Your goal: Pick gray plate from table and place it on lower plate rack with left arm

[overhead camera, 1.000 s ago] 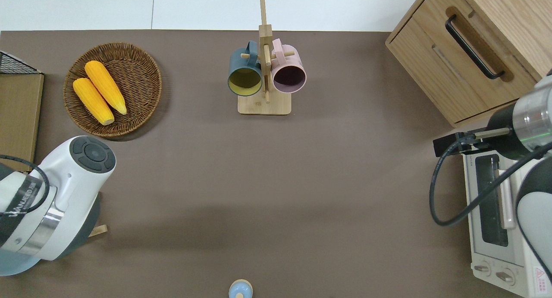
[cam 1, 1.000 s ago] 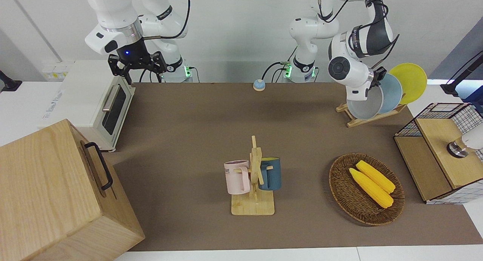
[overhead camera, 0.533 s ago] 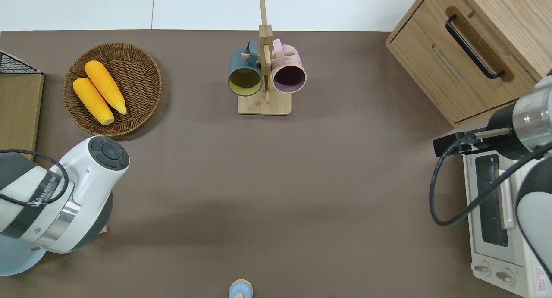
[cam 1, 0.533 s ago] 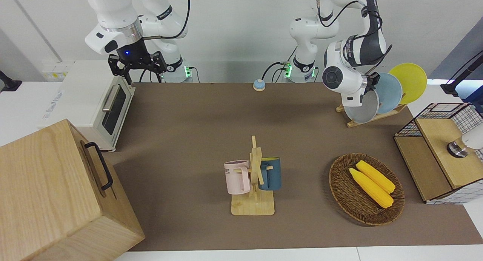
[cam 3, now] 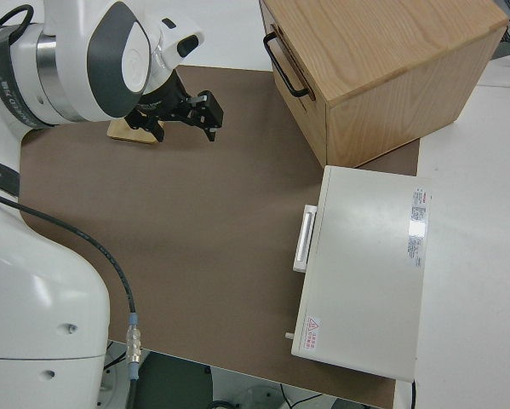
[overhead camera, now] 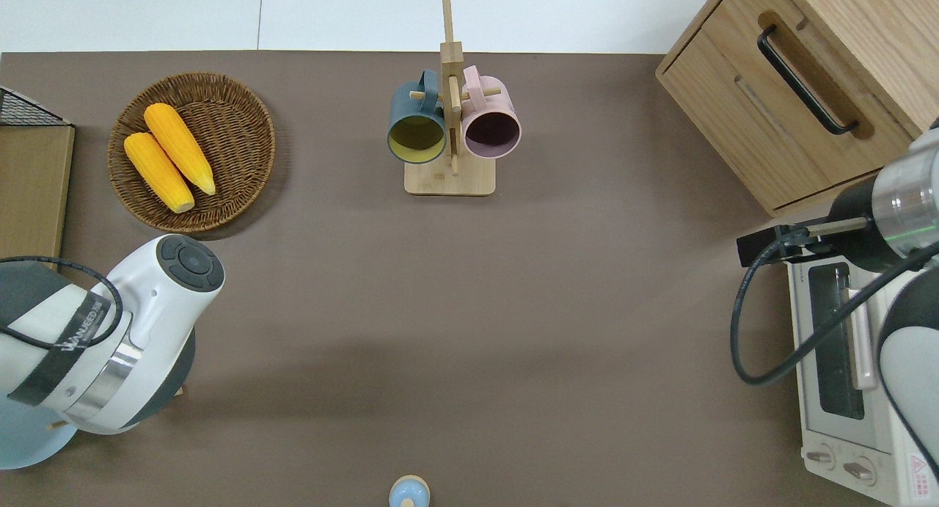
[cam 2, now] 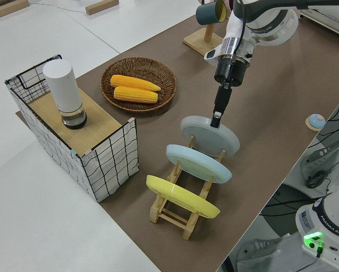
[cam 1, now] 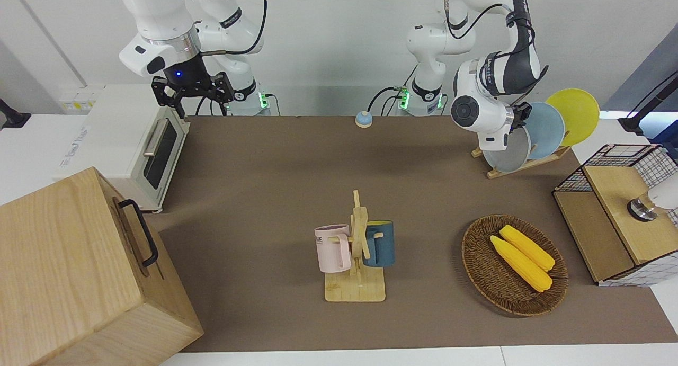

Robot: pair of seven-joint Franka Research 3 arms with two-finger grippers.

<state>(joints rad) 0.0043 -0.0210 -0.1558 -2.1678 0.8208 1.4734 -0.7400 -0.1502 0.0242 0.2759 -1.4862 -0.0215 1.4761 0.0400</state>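
Front view: left arm (cam 1: 484,98) reaches to the rack (cam 1: 522,164) at its end of the table (cam 1: 265,159). Gray plate (cam 1: 509,153) stands tilted in the rack slot nearest the table's middle; blue plate (cam 1: 545,130) and yellow plate (cam 1: 574,114) stand in the next slots toward the table's end. Left claw (cam 1: 518,113) sits at the gray plate's top rim, mostly hidden by the wrist. Right arm is parked, its claw (cam 1: 192,95) with fingers spread apart. Mug stand (cam 1: 356,260) with a pink and a blue mug, and a basket (cam 1: 514,265) with two corn cobs, lie farther from the robots. A toaster oven (cam 1: 137,143) and a wooden cabinet (cam 1: 79,270) sit at the right arm's end.

Overhead view: the left arm's wrist (overhead camera: 110,345) covers the rack; only an edge of the blue plate (overhead camera: 29,448) shows beneath it. Claw not visible here.

Left side view: three plates stand in a row on the rack (cam 2: 177,212): yellow plate (cam 2: 180,195), blue plate (cam 2: 197,163), gray plate (cam 2: 210,135). Left claw (cam 2: 217,118) points down, its tip at the gray plate's upper rim. It is clenched on the rim.

Right side view: right claw (cam 3: 191,115) hangs over bare table, fingers apart, holding nothing.
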